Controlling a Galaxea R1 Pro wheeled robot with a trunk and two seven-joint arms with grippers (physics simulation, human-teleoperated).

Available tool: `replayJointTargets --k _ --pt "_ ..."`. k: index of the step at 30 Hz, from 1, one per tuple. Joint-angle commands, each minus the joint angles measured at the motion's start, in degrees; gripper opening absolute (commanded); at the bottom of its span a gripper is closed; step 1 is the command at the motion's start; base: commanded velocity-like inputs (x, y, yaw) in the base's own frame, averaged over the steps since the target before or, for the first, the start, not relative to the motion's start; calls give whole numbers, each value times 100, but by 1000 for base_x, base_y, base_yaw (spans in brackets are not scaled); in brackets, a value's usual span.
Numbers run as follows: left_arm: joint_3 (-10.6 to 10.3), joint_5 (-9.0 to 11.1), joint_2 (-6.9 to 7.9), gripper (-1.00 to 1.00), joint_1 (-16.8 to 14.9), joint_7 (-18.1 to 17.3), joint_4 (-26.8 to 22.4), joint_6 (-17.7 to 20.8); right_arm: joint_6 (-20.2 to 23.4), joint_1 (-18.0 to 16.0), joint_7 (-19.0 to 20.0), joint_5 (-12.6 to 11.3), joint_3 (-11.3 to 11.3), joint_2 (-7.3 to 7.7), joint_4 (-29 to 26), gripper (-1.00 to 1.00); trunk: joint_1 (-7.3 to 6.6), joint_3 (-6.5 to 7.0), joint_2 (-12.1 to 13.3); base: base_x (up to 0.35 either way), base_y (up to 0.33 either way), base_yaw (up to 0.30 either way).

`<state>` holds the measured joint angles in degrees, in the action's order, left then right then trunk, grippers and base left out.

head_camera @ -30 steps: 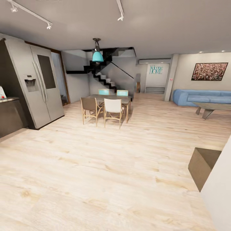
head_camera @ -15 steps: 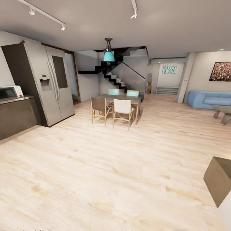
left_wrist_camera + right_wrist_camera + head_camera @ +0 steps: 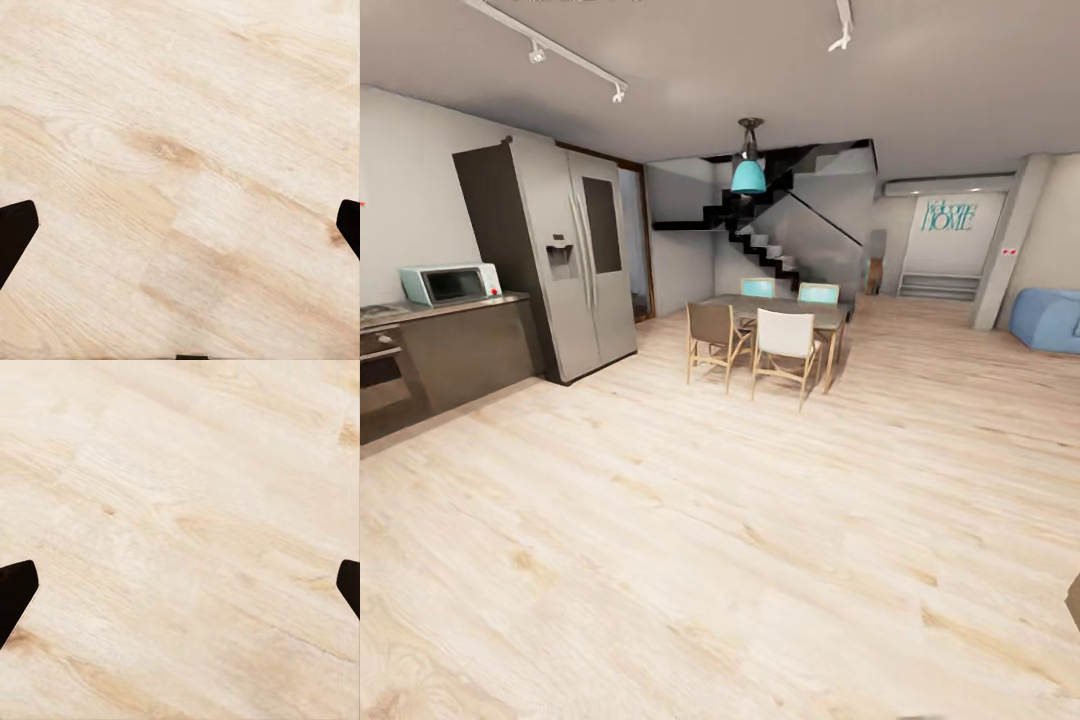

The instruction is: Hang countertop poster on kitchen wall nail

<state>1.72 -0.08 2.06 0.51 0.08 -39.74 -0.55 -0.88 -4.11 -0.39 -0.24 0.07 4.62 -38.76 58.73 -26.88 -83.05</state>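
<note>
Here, both claws (image 3: 180,225) (image 3: 180,585) spread above pale floorboards (image 3: 720,540).

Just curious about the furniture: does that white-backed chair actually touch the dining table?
Cannot tell. In the head view the white-backed chair overlaps the dining table, but it is too far off to show either contact or a gap.

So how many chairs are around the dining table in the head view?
4: a brown-backed chair and a white-backed chair on the near side of the grey dining table, two turquoise-backed chairs on the far side. More may be hidden.
</note>
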Motion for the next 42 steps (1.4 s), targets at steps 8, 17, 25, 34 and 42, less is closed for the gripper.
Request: replayJointTargets --k 8,17,25,34,42 --pt "4 -1 -3 100 1 1 -6 7 -2 -2 1 3 2 -4 0 100 0 -5 -3 82 -109 219" --pt "4 -1 -4 100 1 1 -2 4 -9 -2 -6 3 2 -18 12 100 0 -5 -3 143 -168 175" --pt "-1 -1 -4 100 1 1 -6 1 -9 -2 -13 6 9 -25 17 100 0 -5 -3 10 -11 290" --pt "-3 -1 -4 100 1 1 -5 3 -9 -2 -13 6 11 -31 18 100 0 -5 -3 1 -1 293" --pt "0 1 -4 100 1 1 -4 1 -9 -2 -14 6 11 -31 18 100 0 -5 -3 0 0 293"
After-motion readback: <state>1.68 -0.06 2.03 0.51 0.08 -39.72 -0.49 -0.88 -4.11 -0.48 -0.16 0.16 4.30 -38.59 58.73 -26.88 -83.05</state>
